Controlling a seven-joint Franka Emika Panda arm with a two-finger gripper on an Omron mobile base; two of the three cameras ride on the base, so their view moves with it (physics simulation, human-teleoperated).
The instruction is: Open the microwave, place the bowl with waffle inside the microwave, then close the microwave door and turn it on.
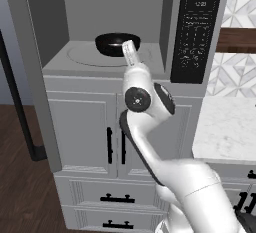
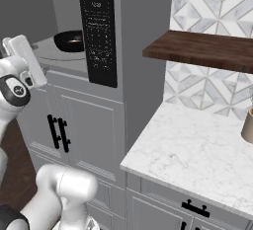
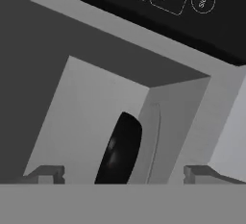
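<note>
**A:** Where is the small glossy black bowl with waffle [image 1: 117, 44] now?

**B:** Inside the large built-in grey microwave [image 1: 115, 29], sitting on the round turntable [image 1: 97, 56] in the open cavity. The right base view shows it [image 2: 69, 41] there too, just left of the black keypad panel [image 2: 99, 31]. From the hand camera I see its dark rounded side [image 3: 119, 150] on the grey floor. The waffle itself I can't make out in any of these.

**A:** How would it handle, if it had to be moved again?

**B:** My guess is light and rigid, but the glossy wall looks slippery. I'd pinch the rim, one finger inside and one outside, and keep it level so the waffle doesn't slide.

**A:** And the claw?

**B:** The claw [image 3: 124, 176] is at the mouth of the cavity, just in front of the bowl. Its two small grey fingertips [image 3: 45, 174] stand wide apart at the bottom of the hand view, with the bowl's side between them in the picture. They hold nothing, and I can't tell whether either one touches the bowl.

**A:** The door?

**B:** The wide dark tinted-glass microwave door [image 1: 30, 77] is swung fully open to the left. Placing looks done; closing it and starting the oven remain.
</note>
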